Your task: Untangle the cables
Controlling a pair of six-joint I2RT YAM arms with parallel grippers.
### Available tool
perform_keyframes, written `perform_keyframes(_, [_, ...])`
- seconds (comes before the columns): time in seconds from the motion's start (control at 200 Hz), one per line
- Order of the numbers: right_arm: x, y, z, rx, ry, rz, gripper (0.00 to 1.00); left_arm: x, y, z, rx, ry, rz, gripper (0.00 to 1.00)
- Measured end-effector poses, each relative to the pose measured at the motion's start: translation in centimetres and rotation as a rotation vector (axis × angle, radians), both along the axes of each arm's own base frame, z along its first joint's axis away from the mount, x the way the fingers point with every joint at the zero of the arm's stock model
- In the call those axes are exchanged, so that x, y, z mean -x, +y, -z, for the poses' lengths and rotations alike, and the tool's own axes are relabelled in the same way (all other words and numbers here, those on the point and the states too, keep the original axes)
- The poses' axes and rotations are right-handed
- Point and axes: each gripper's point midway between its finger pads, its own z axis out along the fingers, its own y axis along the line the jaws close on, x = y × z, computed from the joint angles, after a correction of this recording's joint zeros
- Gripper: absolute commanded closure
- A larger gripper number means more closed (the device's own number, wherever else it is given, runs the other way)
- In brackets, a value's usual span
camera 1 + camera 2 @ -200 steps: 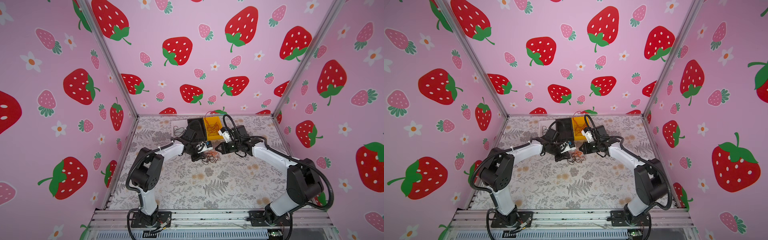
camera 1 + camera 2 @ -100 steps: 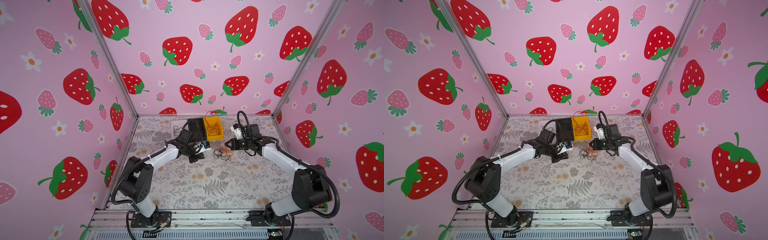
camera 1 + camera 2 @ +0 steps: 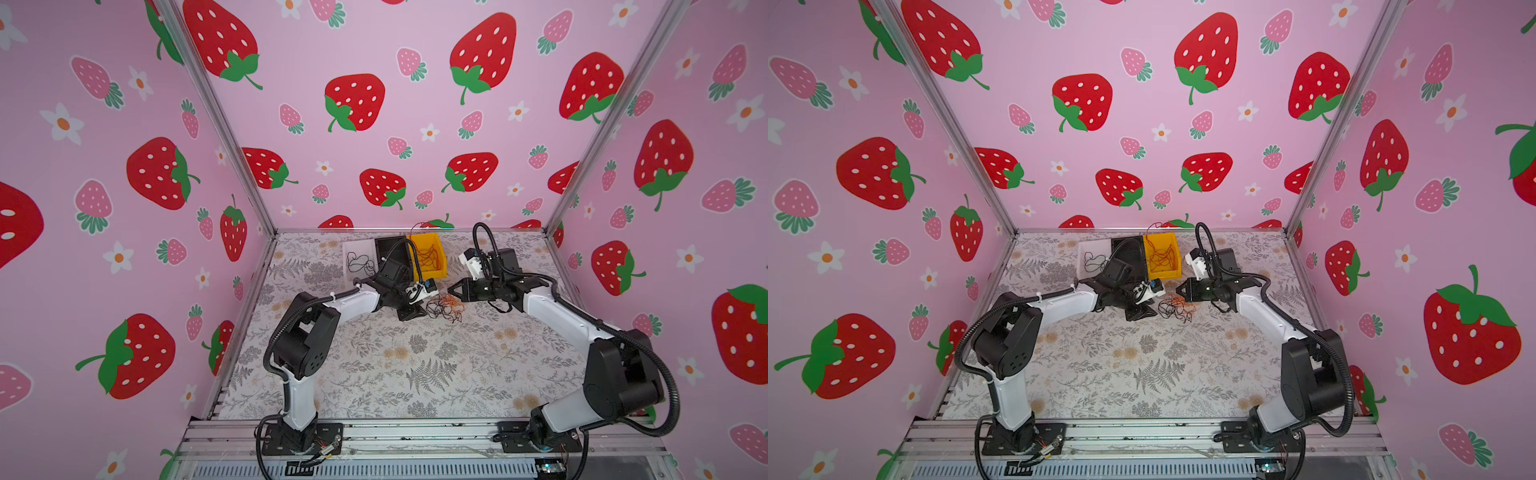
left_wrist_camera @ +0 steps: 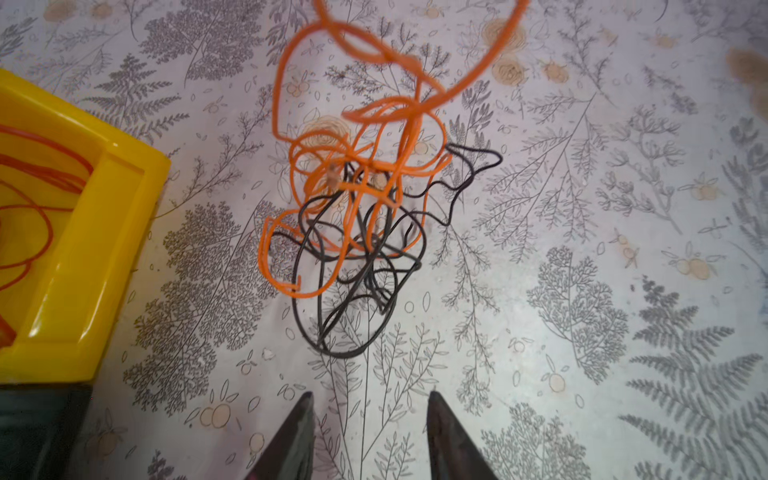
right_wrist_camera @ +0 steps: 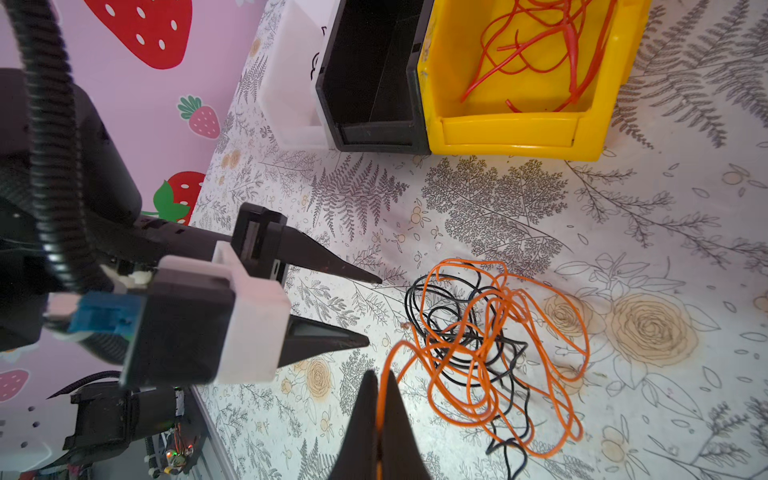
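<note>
Tangled cables [image 3: 446,306] lie between the tools; left gripper [image 5: 374,311] spread, empty, just left of them; right gripper [image 5: 381,376] at their far-right edge, pinching one orange cable [image 5: 490,332].

Cables [image 3: 446,307] and yellow bin [image 3: 434,272] obstruct the back; nearer table [image 3: 415,374] lies open.

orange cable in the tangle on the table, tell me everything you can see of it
The orange cable is a thin, glossy plastic-coated wire coiled into many loose loops, interlaced with a black cable on the floral table near the yellow bin. One strand runs into the shut right gripper; the open left gripper sits just short of it.
</note>
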Motion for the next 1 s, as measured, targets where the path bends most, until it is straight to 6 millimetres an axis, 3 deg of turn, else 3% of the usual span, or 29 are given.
perform_keyframes(0.435, [0.2,0.0,0.1,0.000,0.008,-0.003,1.00,-3.3,-2.0,-0.1,-0.010,-0.096,-0.028,0.63])
perform_keyframes(0.705, [0.3,0.0,0.2,0.002,0.016,-0.005,1.00,-3.3,-2.6,0.7,-0.014,-0.085,-0.011,0.64])
perform_keyframes(0.87, [0.3,0.0,0.1,0.004,0.015,-0.007,1.00,-3.0,-2.8,0.8,-0.014,-0.080,0.004,0.82])
perform_keyframes(0.96, [0.4,-0.1,0.1,0.007,0.016,-0.009,1.00,-2.9,-2.8,0.8,-0.015,-0.076,0.008,1.00])
perform_keyframes(1.0, [0.4,-0.1,0.2,0.010,0.017,-0.011,1.00,-2.8,-2.8,0.8,-0.015,-0.076,0.008,1.00])
